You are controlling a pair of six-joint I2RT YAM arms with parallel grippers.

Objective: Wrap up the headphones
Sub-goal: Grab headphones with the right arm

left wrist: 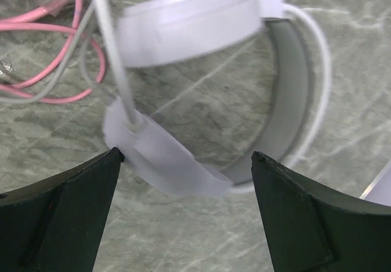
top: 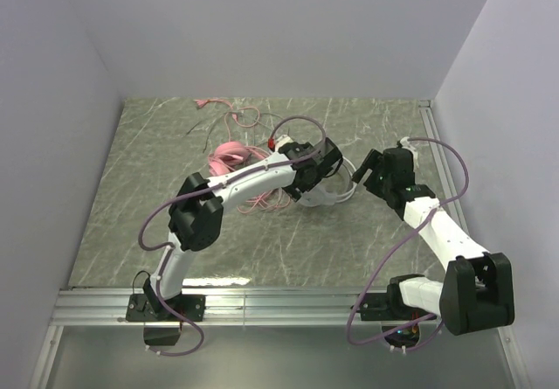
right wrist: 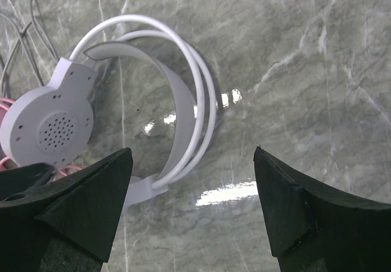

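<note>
evidently left pincer (left wrist: 186, 156) and right pincer (right wrist: 190, 151) gape wide, seemingly empty, above white-grey headphones (right wrist: 52, 128).

Top view: left arm (top: 253, 179) covers most of the white headset (top: 341, 195), only the band's right side and the lower cup show. Pink headset (top: 229, 156) is half hidden behind the same arm. Pink cord (top: 260, 202) is thin but visible. Left wrist view: the white headset's upper cup (left wrist: 183, 24) is blurred, and the pink cord runs off the left edge. Right wrist view: the 2nd cup (right wrist: 139, 192) sits mostly behind a finger (right wrist: 79, 217) of the right gripper (right wrist: 192, 162). Grey cord (right wrist: 18, 46) is cut off at the left edge.
</note>
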